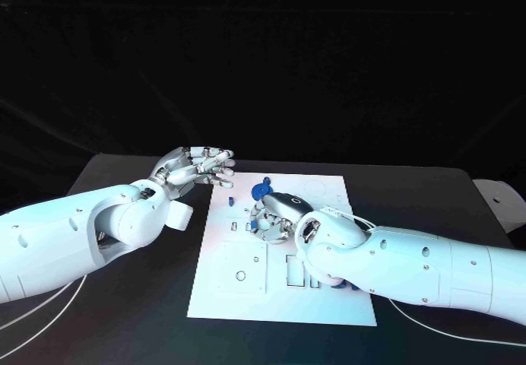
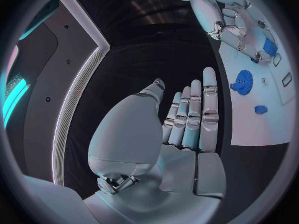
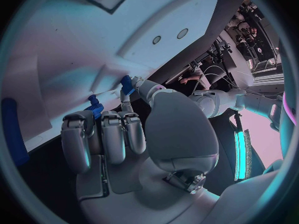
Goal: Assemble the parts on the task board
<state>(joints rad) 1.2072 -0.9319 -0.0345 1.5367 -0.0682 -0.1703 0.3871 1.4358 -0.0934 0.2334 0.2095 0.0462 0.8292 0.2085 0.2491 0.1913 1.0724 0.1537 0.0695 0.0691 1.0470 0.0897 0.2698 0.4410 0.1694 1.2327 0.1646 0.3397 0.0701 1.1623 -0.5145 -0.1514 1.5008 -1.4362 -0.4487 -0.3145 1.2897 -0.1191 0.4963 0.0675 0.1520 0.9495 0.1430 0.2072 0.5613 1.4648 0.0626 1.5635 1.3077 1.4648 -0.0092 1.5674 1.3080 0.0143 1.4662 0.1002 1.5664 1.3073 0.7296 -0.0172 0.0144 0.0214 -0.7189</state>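
The white task board [image 1: 236, 300] lies in the middle of the black table. A blue gear-shaped part [image 1: 263, 188] sits near its far edge, also seen from the left wrist as the gear [image 2: 241, 81], with a small blue part [image 2: 260, 109] close by. My right hand [image 1: 277, 217] is low over the board's middle, pinching a small blue part [image 3: 127, 84] between thumb and fingertip; a second blue part [image 3: 94, 104] stands beside its fingers. My left hand [image 1: 200, 167] hovers off the board's far left corner, fingers stretched side by side, holding nothing.
A white object [image 1: 499, 199] sits at the table's right edge. Pale cables [image 1: 44, 308] trail under my left arm at the front left. The board's near half carries slots and dark blue parts [image 1: 296, 274].
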